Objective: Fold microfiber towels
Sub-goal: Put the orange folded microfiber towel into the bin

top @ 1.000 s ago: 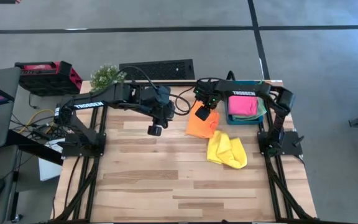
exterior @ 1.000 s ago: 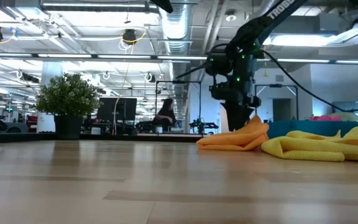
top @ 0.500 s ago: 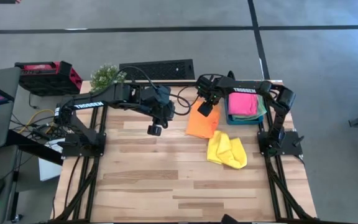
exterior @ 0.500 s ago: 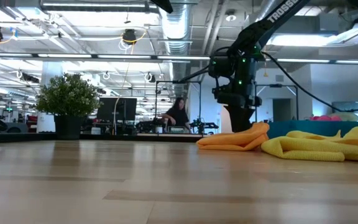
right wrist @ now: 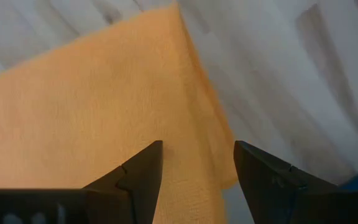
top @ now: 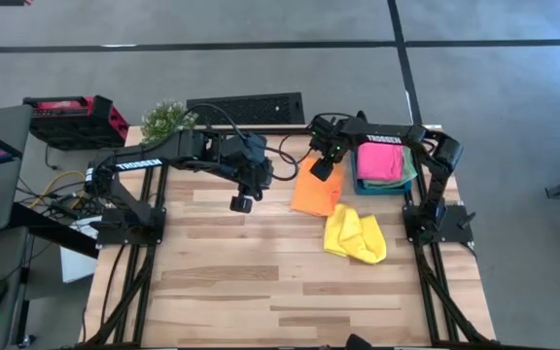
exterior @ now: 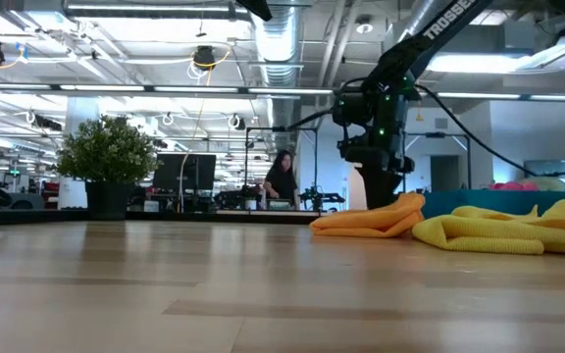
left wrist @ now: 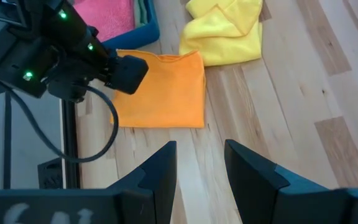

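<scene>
1. While both arms hang over the bench (top: 222, 282), four microfiber towels are counted: the orange towel (top: 316, 194), the yellow towel (top: 355, 235), the pink towel (top: 381, 163) and the green towel (top: 410, 171).
2. The orange towel is laid flat and folded at the bench's far middle; the yellow towel is bunched just beside it, on the near side.
3. The pink towel is stacked on the green towel inside one teal bin (top: 363, 185) at the far right.
4. The right tool (top: 322, 167) is held above the orange towel's far edge, fingers spread, nothing pinched.
5. The left tool (top: 242, 202) is held left of the orange towel, fingers spread, empty.
6. One potted plant (top: 166, 119) is seen at the far left corner.
</scene>
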### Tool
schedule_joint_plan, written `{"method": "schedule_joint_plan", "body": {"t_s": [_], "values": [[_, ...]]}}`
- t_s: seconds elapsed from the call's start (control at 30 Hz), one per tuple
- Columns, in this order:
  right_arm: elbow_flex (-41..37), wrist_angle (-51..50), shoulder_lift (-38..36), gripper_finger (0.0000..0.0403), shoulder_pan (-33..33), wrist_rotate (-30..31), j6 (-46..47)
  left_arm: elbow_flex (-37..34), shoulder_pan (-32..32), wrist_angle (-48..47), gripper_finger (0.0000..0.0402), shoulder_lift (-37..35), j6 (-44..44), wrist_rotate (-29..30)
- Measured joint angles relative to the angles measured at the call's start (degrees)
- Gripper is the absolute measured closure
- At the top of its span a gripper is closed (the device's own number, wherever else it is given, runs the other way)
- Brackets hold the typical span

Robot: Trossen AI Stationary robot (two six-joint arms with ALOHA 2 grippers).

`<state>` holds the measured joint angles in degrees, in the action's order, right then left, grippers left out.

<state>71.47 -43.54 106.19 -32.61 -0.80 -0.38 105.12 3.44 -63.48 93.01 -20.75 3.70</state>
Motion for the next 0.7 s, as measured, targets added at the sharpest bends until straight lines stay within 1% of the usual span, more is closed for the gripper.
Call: {"method": "schedule_joint_plan", "body": {"t_s": [0.2,0.43,0.6,0.7], "values": [[-2.4,0.3,0.0,0.0181,0.1,-0.7,-0.1,0.0,0.0,-0.1,0.0274,0.0,0.0,0.0],[-2.4,3.2,0.0,0.0181,0.1,-0.7,-1.2,0.0,0.0,-0.1,0.0274,0.0,0.0,0.0],[-2.4,3.2,0.1,0.0181,0.1,-0.7,-1.3,0.0,0.0,-0.1,0.0274,0.0,0.1,0.0],[-2.4,3.6,2.0,0.0181,0.3,-1.0,-2.4,0.0,0.0,-0.1,0.0274,0.0,0.1,-0.1]]}}
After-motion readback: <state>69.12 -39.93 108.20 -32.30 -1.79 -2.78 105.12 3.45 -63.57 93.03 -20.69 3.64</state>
